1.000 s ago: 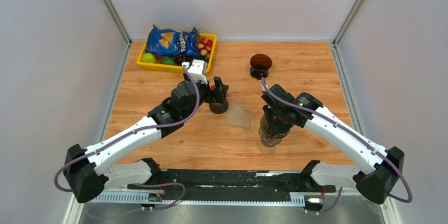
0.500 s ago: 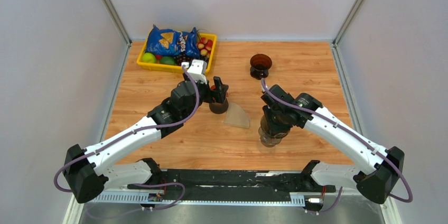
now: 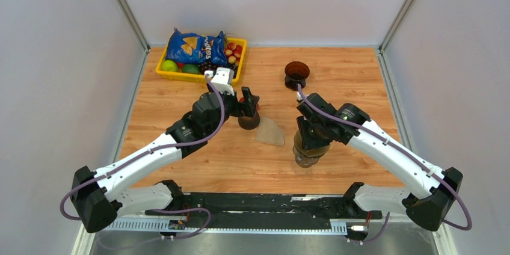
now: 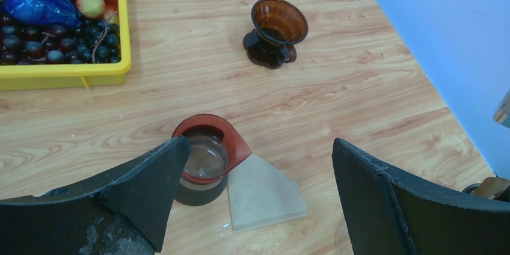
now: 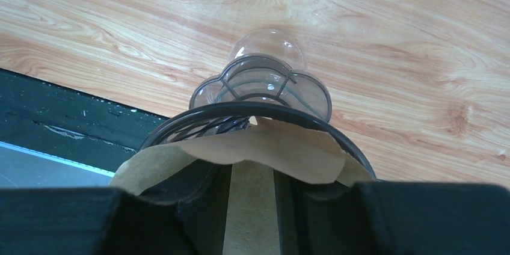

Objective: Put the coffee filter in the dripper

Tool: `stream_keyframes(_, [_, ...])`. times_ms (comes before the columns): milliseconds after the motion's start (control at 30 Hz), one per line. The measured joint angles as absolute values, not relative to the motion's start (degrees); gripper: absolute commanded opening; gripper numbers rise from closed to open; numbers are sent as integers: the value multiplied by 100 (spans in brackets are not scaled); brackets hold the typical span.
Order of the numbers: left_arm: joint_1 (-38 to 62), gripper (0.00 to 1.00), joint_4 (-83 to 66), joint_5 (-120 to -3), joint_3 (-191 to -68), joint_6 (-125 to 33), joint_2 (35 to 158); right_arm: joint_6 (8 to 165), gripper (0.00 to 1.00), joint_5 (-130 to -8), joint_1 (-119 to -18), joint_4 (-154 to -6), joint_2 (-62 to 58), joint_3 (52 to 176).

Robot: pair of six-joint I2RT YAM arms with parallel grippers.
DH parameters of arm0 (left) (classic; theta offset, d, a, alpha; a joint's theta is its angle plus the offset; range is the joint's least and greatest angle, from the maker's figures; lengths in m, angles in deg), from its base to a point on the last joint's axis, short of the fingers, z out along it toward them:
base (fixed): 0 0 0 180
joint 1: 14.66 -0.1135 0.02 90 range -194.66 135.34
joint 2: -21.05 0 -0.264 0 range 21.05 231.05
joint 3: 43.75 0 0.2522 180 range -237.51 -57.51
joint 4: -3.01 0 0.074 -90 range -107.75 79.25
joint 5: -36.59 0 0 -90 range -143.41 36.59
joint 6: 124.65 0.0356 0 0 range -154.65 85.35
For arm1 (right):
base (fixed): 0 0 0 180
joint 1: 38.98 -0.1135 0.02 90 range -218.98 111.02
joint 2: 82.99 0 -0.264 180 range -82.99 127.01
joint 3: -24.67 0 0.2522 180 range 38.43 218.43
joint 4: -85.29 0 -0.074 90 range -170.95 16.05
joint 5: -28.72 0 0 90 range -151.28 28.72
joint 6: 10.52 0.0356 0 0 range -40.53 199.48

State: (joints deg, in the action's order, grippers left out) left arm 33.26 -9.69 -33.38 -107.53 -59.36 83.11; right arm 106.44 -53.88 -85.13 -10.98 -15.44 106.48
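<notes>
Top camera looks down from six o'clock, far. Left wrist faces one o'clock, sharing the amber dripper (image 4: pixel 276 29). Right wrist looks down, very close.

No legible text anywhere; print on the blue snack bag (image 3: pixel 195 46) in the far-left yellow bin (image 3: pixel 180 77) is too small

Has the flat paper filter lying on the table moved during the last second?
No. The paper filter lies in the same place beside the red-rimmed glass jug, and at the same offset from the yellow tray, in all three top views.
</notes>
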Motion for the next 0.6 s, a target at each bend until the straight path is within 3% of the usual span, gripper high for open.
stream_keyframes(300, [3326, 100, -967, -3338, -10753, -5923, 8250, 10646, 38, -5368, -8534, -993, -1546, 10952])
stream_keyframes(600, [3326, 100, -969, -3338, -10753, -5923, 8200, 10639, 49, -5344, -8534, -744, -1596, 11555])
